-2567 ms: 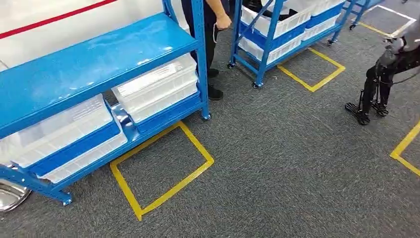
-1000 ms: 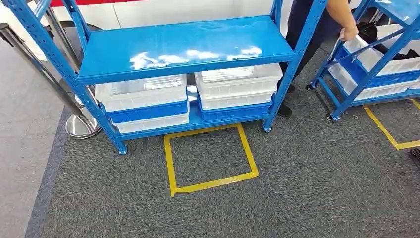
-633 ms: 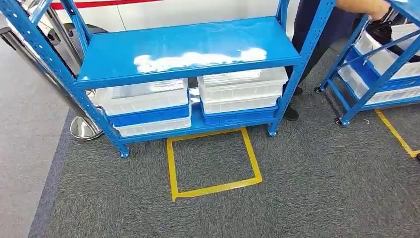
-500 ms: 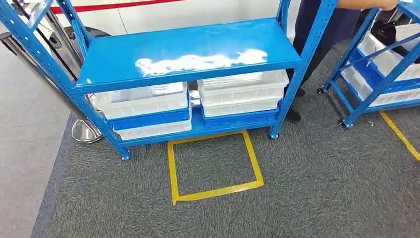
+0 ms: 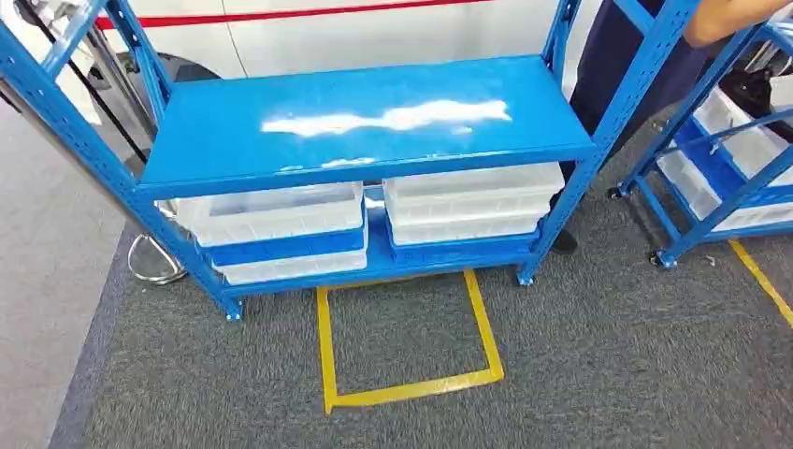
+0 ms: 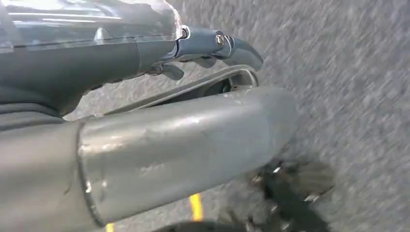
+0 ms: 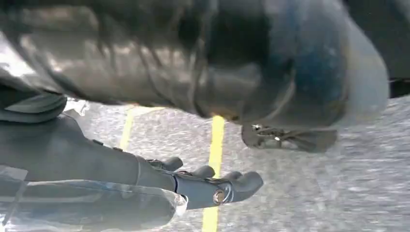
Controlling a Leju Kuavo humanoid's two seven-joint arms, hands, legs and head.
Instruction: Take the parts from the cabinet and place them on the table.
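- Two robot hands hang low over the grey carpet floor (image 5: 580, 374). The left hand (image 6: 212, 48) has its dark fingers (image 6: 241, 50) out straight and a little apart, and it holds nothing.
- The right hand (image 7: 203, 186) looks the same in the right wrist view. Its dark fingers (image 7: 241, 183) reach out flat, a little apart, with nothing in them. Yellow tape lines (image 7: 215, 159) run on the carpet under it.
- Nearest in the head view is a square of yellow tape on the floor (image 5: 411, 388). It lies just in front of the rack.
- Next comes the big blue metal shelf rack (image 5: 365, 117). Its wide middle shelf is bare and shiny.
- On the low shelf under it sit two stacks of clear white plastic bins. The left stack of bins (image 5: 276, 229) and the right stack of bins (image 5: 468, 206) stand side by side, with a small gap between them. I cannot tell what parts are inside.
- Left of the rack stands a shiny metal post with a round foot (image 5: 154, 262).
- Off to the right is a second blue rack with white bins (image 5: 729, 159).
- Behind the racks stands a person in dark clothes (image 5: 636, 65), with an arm reaching over the second rack.
- Farthest back is a white car with a red stripe (image 5: 309, 19).
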